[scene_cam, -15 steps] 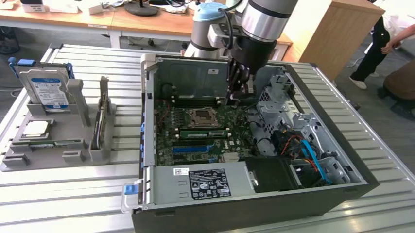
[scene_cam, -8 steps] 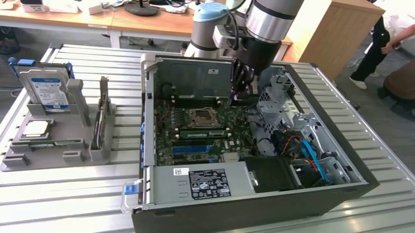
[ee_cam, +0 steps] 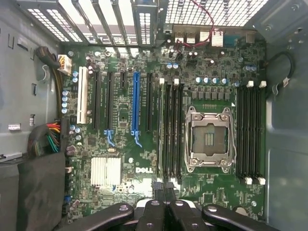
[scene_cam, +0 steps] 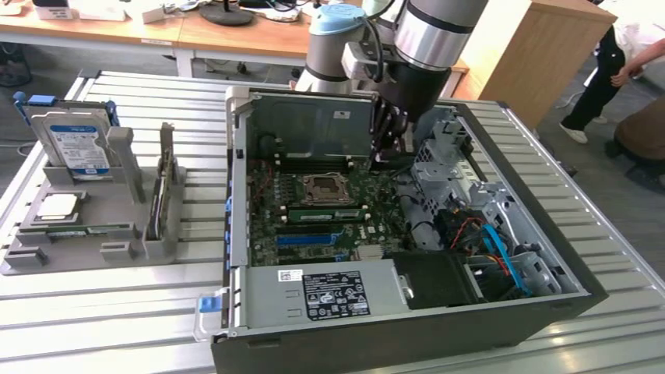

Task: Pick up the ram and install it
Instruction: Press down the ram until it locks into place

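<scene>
A green ram stick (scene_cam: 324, 212) sits in a slot on the motherboard just beside the silver processor socket (scene_cam: 324, 187). My gripper (scene_cam: 387, 160) hangs inside the open computer case, above the motherboard near the socket. In the wrist view the black fingers (ee_cam: 159, 207) are pressed together with nothing between them. My gripper (ee_cam: 166, 195) hovers over one end of the bank of long memory slots (ee_cam: 169, 130) next to the socket (ee_cam: 210, 139). I cannot tell from this view whether it touches the board.
The open tower case (scene_cam: 582, 269) lies on a slatted metal table (scene_cam: 104, 327). A grey tray (scene_cam: 62, 253) at the exterior view's left holds a hard drive (scene_cam: 71, 144), a square processor chip (scene_cam: 58, 205) and a thin board standing on edge (scene_cam: 162, 187). People stand at the far right.
</scene>
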`<state>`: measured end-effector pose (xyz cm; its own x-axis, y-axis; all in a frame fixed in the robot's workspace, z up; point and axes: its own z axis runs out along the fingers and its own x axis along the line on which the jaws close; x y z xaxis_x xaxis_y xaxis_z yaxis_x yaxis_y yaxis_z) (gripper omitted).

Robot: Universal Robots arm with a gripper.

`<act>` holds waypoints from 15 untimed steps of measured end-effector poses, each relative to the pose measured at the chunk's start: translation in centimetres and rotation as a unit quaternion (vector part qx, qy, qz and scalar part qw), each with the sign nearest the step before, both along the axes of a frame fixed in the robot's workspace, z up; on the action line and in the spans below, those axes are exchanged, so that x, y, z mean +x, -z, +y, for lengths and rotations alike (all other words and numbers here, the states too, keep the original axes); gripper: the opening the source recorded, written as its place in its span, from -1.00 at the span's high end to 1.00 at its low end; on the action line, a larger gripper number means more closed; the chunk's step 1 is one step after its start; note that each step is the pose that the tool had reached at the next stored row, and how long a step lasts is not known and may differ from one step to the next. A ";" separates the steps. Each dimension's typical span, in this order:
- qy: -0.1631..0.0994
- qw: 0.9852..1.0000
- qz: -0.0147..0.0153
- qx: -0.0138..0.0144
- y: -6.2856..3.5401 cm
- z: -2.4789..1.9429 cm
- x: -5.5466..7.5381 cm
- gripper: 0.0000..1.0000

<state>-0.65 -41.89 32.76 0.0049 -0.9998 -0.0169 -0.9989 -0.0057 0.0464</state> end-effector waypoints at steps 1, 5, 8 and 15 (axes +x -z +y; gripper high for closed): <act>0.000 1.000 0.000 0.000 0.13 0.00 0.0 0.79; 0.000 1.000 0.000 0.000 0.78 0.00 0.0 0.79; 0.000 1.000 0.000 0.000 1.30 0.00 0.0 0.79; 0.000 1.000 0.000 0.000 2.58 0.00 0.0 0.79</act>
<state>-0.65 -41.89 30.19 0.0050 -0.9998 -0.0169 -0.9989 -0.0058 0.0464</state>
